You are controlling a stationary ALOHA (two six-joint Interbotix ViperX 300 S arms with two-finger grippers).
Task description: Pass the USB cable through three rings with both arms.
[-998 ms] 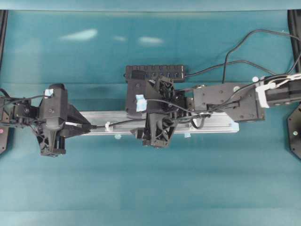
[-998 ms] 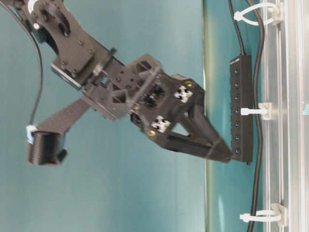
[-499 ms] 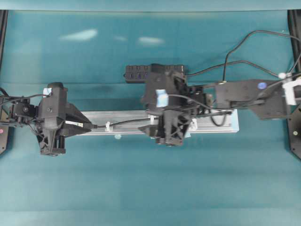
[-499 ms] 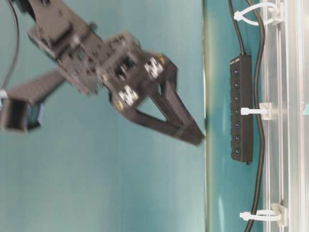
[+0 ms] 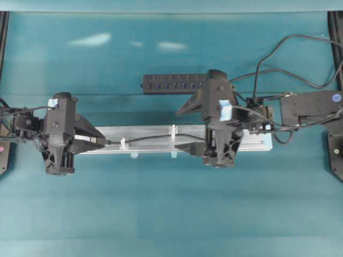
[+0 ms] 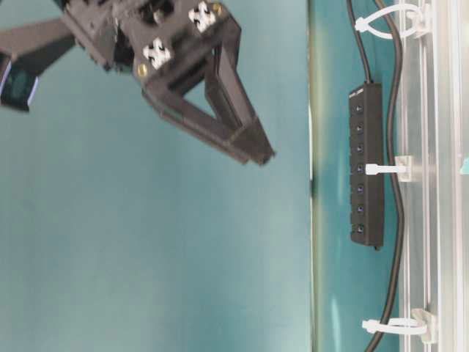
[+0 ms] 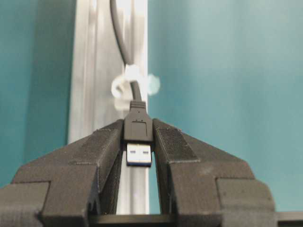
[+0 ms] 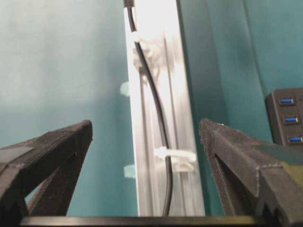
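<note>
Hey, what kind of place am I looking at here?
Probably a robotics lab test bench: two black lattice robot arms work over a plain teal-covered table, with a long silver aluminium rail fixed as a cable-threading jig beside a black multi-port hub.

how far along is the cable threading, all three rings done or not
It looks essentially done. In the table-level view the USB cable runs through all three rings: the top, the middle and the bottom. In hand: the left hand is shut on the plug, just past the last ring. The right hand is open, above the rail, holding nothing. Left: release the plug, perhaps.
</note>
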